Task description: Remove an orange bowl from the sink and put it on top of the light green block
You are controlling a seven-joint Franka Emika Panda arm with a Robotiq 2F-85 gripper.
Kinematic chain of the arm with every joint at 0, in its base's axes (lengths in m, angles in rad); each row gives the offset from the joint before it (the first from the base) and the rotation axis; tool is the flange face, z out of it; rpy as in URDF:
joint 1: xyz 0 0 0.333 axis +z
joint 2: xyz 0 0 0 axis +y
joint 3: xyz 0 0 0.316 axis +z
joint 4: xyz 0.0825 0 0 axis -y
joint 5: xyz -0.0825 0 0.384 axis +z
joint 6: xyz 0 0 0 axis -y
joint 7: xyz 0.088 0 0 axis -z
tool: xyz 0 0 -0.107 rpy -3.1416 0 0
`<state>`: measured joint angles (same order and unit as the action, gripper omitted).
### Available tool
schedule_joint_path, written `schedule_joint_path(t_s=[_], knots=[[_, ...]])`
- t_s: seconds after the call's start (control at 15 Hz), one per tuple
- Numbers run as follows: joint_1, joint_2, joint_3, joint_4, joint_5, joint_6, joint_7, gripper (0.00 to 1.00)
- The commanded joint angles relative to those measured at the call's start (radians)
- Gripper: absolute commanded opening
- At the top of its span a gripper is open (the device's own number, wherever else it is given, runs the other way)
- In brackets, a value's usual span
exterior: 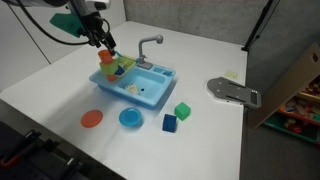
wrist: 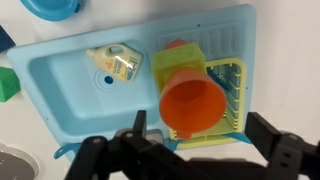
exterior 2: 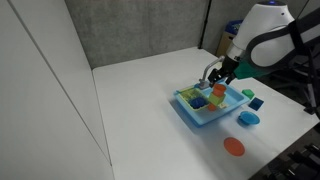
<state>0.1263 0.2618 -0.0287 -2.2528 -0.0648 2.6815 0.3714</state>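
Orange bowl (wrist: 195,102) is in the sink (wrist: 60,95) on the drainer side, mouth facing the wrist camera. It sits over the yellow-green dish rack (wrist: 232,100) and overlaps the near edge of the light green block (wrist: 172,62). It rests on the block, not lifted. Gripper (wrist: 195,150) hangs right over it, jaws spread wide, one on either side of the bowl. No contact shows in the wrist view, so read them as released. In both exterior views the bowl is just under the gripper at the rack end, away from the grey faucet (exterior: 150,45). Handling, as a judgement: the bowl looks like thin hard plastic, light, stiff and smooth-walled, so it will likely squirt out under a hard squeeze and tip easily. Take it at the rim, one jaw inside the wall and one outside, or span the whole rim, and close gently. The block top looks about bowl-sized, so centre the base before letting go or it may slide into the rack. A cream toy carton (wrist: 115,63) lies in the basin, apart from the bowl. Orange plate (exterior: 92,118), blue plate (exterior: 130,118), blue cube (exterior: 169,122) and green cube (exterior: 182,110) sit on the counter (exterior: 50,90) beside the sink, not involved.
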Motion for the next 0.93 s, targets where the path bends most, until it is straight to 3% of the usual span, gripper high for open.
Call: schedule_joint_path(t_s=[0.0,0.47,0.87], knots=[[-0.010,-0.051,-0.001,-0.009,0.014,-0.018,-0.010,1.00],[-0.048,-0.151,0.006,-0.005,0.057,-0.151,-0.052,1.00],[-0.084,-0.240,-0.009,0.053,-0.029,-0.379,-0.013,1.00]])
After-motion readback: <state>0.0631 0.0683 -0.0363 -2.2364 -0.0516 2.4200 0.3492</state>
